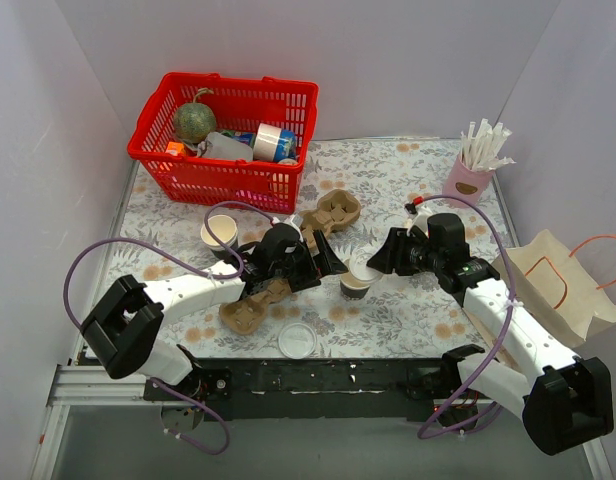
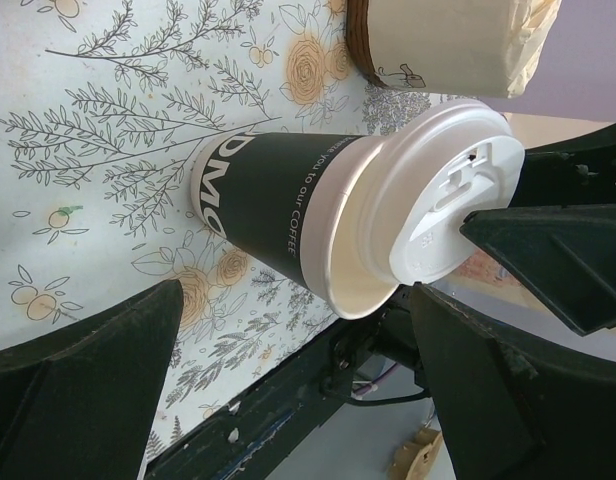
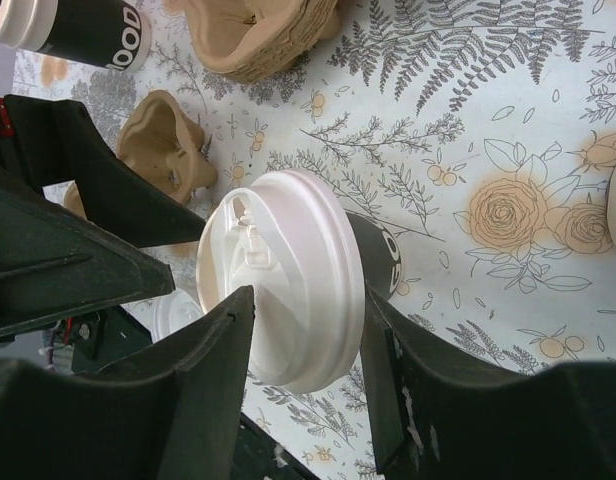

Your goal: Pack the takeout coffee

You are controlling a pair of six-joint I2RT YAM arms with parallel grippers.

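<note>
The takeout coffee cup stands upright mid-table, cream above with a dark band below. Its white lid rests tilted on the rim, and part of the cup mouth shows open. My right gripper is half open at the lid's edges, with the dark cup beneath it. My left gripper is open and empty to the cup's left. In the left wrist view its fingers spread wide and the cup sits just beyond their tips, untouched.
Two brown pulp cup carriers lie by the left gripper. Another cup and a loose lid are nearby. There is a red basket back left, a pink straw holder back right and a paper bag at the right.
</note>
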